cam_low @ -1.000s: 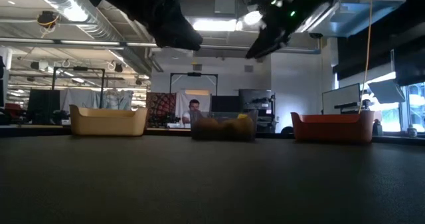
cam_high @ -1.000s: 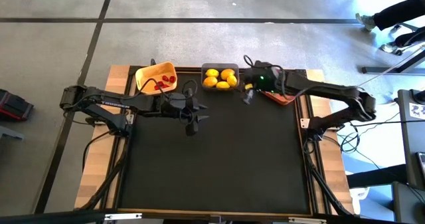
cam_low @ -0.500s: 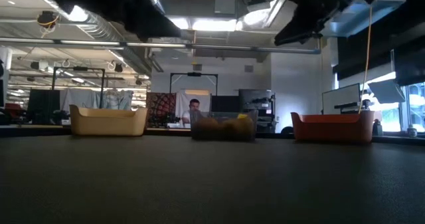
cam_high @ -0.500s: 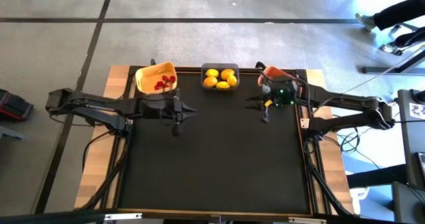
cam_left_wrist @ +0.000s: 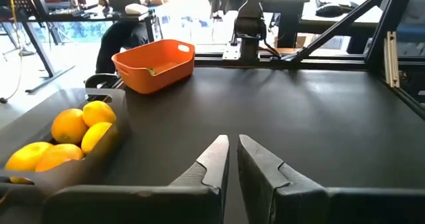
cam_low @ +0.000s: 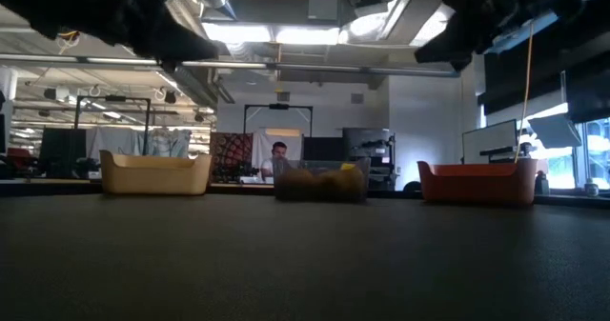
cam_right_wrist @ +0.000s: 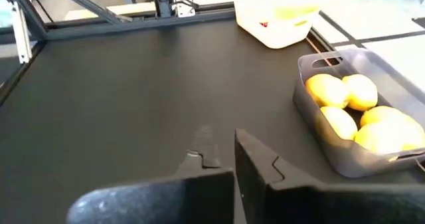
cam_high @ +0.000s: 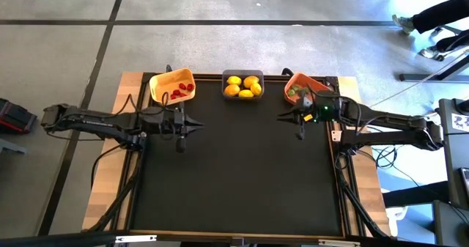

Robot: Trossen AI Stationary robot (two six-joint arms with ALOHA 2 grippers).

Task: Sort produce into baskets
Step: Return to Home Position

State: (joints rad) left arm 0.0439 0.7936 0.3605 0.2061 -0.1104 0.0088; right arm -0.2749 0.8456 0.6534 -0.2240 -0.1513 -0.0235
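The dark grey basket (cam_right_wrist: 345,159) stood at the middle of the far edge of the black tabletop (cam_high: 234,181), and it held five fruits, yellow lemons (cam_high: 242,86) and oranges, packed close together. To its left, just apart from it, sat the yellow-orange basket (cam_high: 163,82), turned a little askew, with a few red pieces (cam_high: 182,90) lying in the corner nearest the grey basket. To the grey basket's right, about as far off, was the orange basket (cam_high: 302,80), with green pieces (cam_high: 293,93) inside it (partly hidden by the arm reaching past).

The left gripper (cam_left_wrist: 232,143) hung above bare tabletop, to the left of the grey basket and nearer the front than it, below the yellow-orange basket in the overhead view. Its fingers (cam_left_wrist: 255,161) were drawn together with only a thin slit between them and grasped nothing.

The right gripper (cam_right_wrist: 221,136) hung likewise above bare tabletop, to the right of the grey basket and a little nearer the front, just beside the orange basket. Its fingers (cam_right_wrist: 255,156) were also closed up, empty.

From table height both arms showed only as dark shapes high above the baskets. A person (cam_low: 278,154) sat in the room beyond the grey basket.
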